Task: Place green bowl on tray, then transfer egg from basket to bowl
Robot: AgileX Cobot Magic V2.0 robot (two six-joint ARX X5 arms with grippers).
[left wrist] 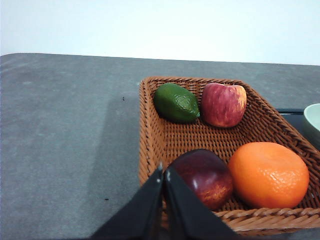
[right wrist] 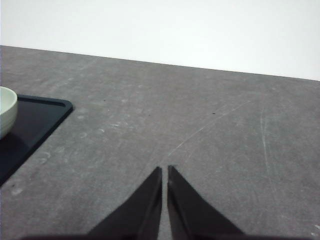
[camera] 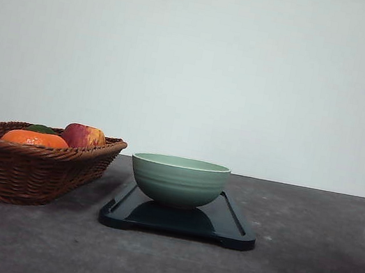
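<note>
The bowl (camera: 178, 180) sits on the tray (camera: 231, 227). Left gripper (left wrist: 163, 175) hangs closed and empty beside the egg (left wrist: 204, 177) in the basket (left wrist: 150, 125) (smooth, round, likely slippery): pinch its middle gently.

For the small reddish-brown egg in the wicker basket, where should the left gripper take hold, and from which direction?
Best from above, jaws spanning the rounded middle of the small reddish-brown egg. It lies in the shallow brown woven wicker basket, close to the near rim with the orange fruit right beside it, so a sideways approach looks blocked. The left gripper is closed and would need opening first.
</note>
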